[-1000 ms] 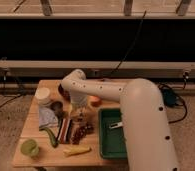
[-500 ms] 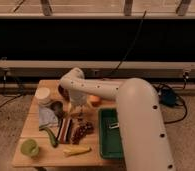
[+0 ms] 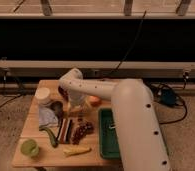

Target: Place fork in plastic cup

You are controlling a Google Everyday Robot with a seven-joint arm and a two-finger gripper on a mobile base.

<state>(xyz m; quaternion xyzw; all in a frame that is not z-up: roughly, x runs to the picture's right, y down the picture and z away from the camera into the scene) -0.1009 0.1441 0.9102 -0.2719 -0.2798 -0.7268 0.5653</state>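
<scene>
My gripper (image 3: 75, 111) hangs at the end of the white arm, low over the middle of the wooden table (image 3: 31, 120), just behind the grapes and a row of slim utensils. A thin pale strip among them looks like the fork (image 3: 66, 128), lying flat left of the grape bunch (image 3: 82, 131); I cannot tell whether the gripper touches it. The light yellow-green plastic cup (image 3: 29, 147) stands upright at the table's front left corner, well apart from the gripper.
A white round container (image 3: 42, 95) and a small dark metal cup (image 3: 56, 106) stand at the left. An orange (image 3: 94, 100) sits right of the gripper. A green tray (image 3: 108, 135) is front right, with a green vegetable (image 3: 50, 135) and a pale yellow piece (image 3: 77, 150) to its left.
The arm's elbow and the gripper have shifted a little to the left behind the utensils. The objects on the table have not moved.
</scene>
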